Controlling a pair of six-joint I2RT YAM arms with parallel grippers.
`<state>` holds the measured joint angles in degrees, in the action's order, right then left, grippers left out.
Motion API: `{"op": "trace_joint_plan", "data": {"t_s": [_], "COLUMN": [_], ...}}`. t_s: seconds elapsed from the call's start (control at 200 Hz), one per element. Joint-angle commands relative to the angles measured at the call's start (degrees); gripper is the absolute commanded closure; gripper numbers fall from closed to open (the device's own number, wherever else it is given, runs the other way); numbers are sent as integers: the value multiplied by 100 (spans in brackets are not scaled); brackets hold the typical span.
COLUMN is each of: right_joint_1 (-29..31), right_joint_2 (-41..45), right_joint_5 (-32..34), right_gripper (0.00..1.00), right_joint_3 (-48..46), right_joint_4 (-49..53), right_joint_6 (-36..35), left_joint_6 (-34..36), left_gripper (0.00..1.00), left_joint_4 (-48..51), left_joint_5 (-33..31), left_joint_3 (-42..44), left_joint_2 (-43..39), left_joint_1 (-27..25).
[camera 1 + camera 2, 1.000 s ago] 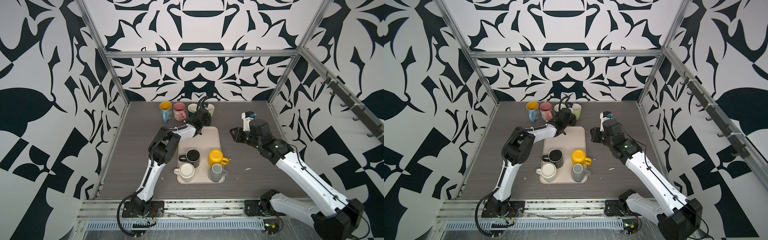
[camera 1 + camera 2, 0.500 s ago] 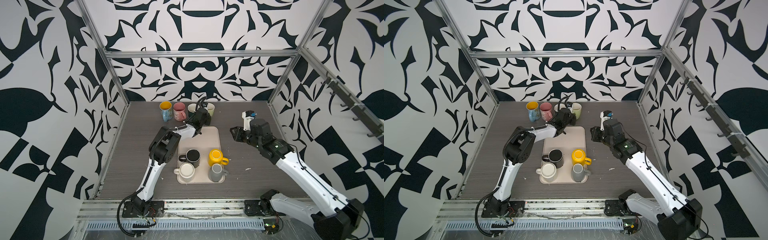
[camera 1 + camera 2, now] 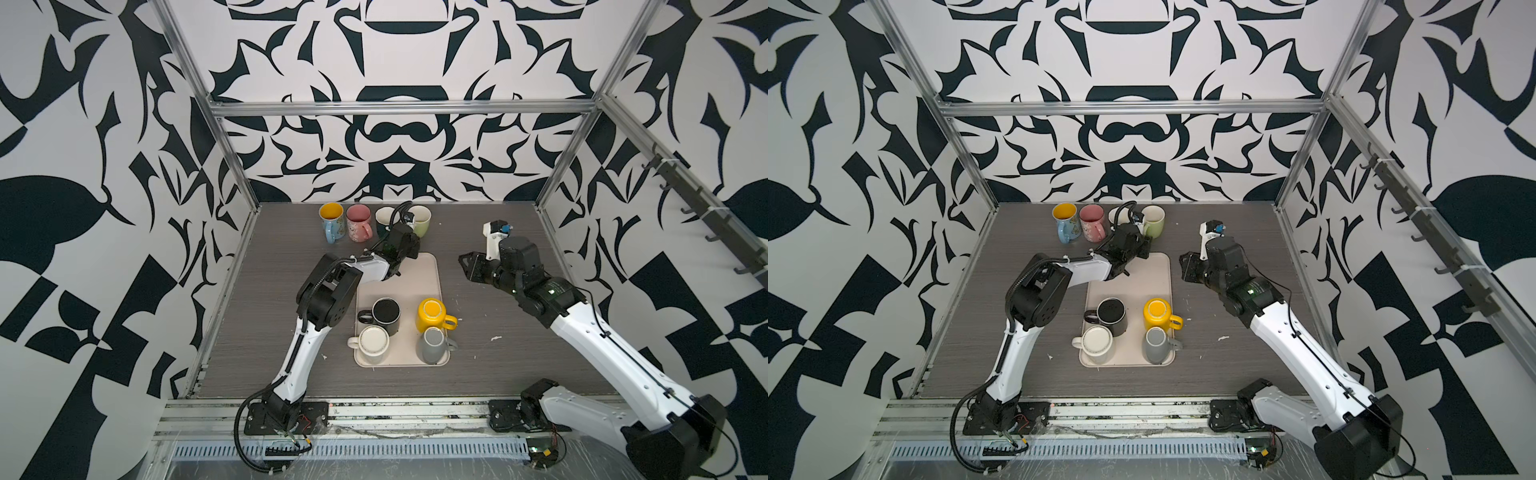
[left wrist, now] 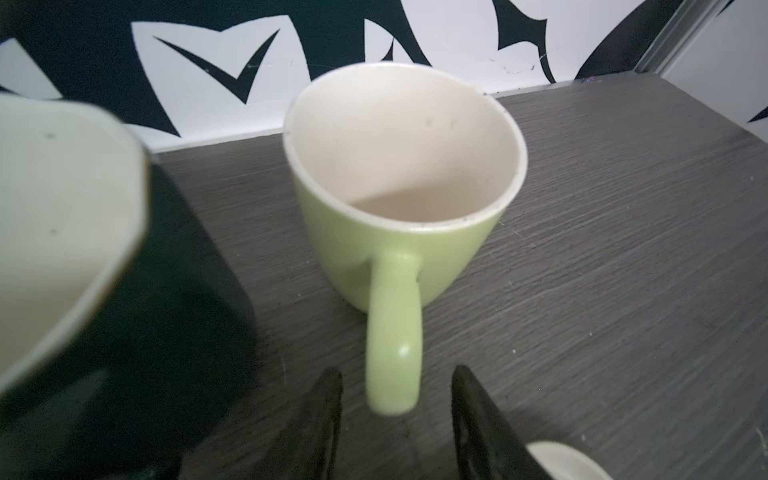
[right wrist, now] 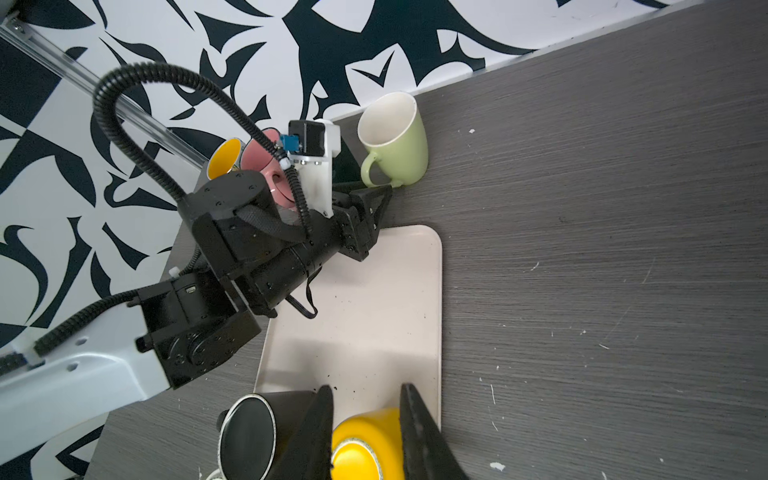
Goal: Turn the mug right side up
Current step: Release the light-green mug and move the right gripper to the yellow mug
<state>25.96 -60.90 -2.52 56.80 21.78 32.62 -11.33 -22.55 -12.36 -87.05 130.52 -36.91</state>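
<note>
Black-and-white patterned walls [image 3: 395,50], aluminium frame [image 3: 395,107], grey wood-grain tabletop [image 3: 498,365], hook rail [image 3: 706,210] on side wall

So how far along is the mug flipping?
About halfway. Done: the green mug and three others stand upright by the back wall. In hand: nothing; the left gripper is open either side of its handle. Left: black mug, yellow mug, white mug and grey mug upside down on the tray.
</note>
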Motion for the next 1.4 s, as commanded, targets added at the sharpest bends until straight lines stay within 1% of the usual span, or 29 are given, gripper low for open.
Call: {"op": "trace_joint_plan", "data": {"t_s": [0.0,0.165,0.275,0.38,0.465,0.565,0.705,0.86,1.045,1.25,1.315,1.395], "right_joint_1": [-10,-11,-12,-5,-18,-45,-72,-190,-536,-937,-1001,-1052], "right_joint_2": [36,-127,-223,-310,-444,-728,-888,-803,-600,-637,-642,-609], "right_joint_5": [-112,-475,-621,-661,-597,-634,-1130,-1391,-1816,-2749,-2894,-2895], "right_gripper": [68,65,61,57,53,52,52,52,50,49,49,48], "right_joint_3": [30,125,230,466,701,944,840,703,433,-147,-333,-457], "right_joint_4": [-170,-74,83,451,954,1565,1682,1684,1626,1264,1158,1215], "right_joint_6": [84,258,399,498,597,774,1196,1685,2347,3292,3566,3736], "left_joint_6": [-63,-57,-93,-143,-115,17,181,323,438,492,524,542], "left_gripper": [50,49,49,48,49,49,49,49,48,48,49,49], "left_joint_4": [-454,-548,-612,-600,-539,-55,647,926,1358,1588,1688,1783], "left_joint_5": [-70,108,223,319,418,528,592,341,-8,-340,-440,-569], "left_joint_3": [277,683,1062,1495,1880,2190,2622,3287,3728,4000,4041,4107], "left_joint_2": [-654,-1362,-1903,-2494,-3023,-3588,-4412,-5372,-6366,-7000,-7120,-7254], "left_joint_1": [17,8,-17,-36,-45,-45,-54,-71,-106,-124,-134,-141]}}
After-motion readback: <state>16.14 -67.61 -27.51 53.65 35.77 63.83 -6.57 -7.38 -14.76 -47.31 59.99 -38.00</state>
